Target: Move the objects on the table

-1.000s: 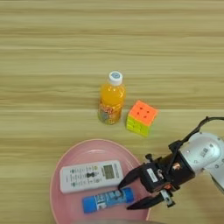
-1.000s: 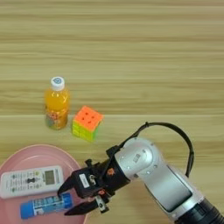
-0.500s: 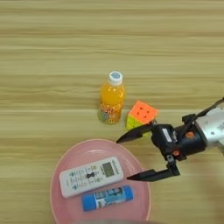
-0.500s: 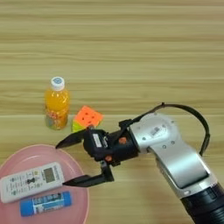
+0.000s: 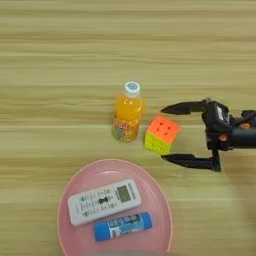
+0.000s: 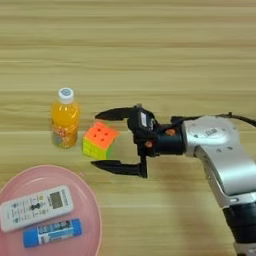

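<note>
Table: light wood with grain running side to side, it filled the whole view and bore everything else.
Plate: pink and round, it lay well to the left of the hand and nearer the robot, holding the remote and the glue stick.
Right arm: the silver forearm came in from the right and bottom, reaching leftward.
Hand: its two black fingers were spread wide, one on the far side and one on the near side, tips pointing left and holding nothing.
Remote: white, it lay tilted on the plate, away from the hand.
Bottle: orange juice with a white cap, it stood upright just beyond the cube, to the hand's left.
Glue stick: blue, it lay on its side on the plate just below the remote, long axis roughly left to right.
Cube: orange, yellow and green, it sat between the open fingertips, not yet touched.
Key relation: the cube seemed the likeliest target, since the open fingers were already around it.
</note>
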You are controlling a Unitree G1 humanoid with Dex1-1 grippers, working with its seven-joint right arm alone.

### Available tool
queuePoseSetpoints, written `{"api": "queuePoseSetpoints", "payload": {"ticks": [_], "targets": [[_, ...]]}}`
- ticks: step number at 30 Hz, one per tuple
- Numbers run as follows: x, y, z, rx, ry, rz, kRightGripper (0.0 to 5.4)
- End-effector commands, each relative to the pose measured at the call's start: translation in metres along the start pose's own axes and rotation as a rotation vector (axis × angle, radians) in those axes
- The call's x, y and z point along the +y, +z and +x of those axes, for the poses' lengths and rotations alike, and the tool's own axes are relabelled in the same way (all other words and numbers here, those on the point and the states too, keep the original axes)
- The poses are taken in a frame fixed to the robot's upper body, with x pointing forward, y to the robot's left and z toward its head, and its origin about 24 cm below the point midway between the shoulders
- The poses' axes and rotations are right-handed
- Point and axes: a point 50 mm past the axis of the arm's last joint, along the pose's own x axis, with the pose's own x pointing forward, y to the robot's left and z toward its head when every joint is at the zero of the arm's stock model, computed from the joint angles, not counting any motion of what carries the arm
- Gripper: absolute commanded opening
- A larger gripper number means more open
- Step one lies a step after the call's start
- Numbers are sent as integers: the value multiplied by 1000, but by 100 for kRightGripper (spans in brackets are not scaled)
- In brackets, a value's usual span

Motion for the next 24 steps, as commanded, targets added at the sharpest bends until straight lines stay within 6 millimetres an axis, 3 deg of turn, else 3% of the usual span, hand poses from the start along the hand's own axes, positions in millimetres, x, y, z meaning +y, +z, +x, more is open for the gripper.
{"api": "queuePoseSetpoints", "payload": {"ticks": [1,15,24], "targets": [[-20,13,-6,12,-137,-105,538],[-26,-16,10,128,-225,-51,538],[-29,-24,11,161,-253,-31,538]]}}
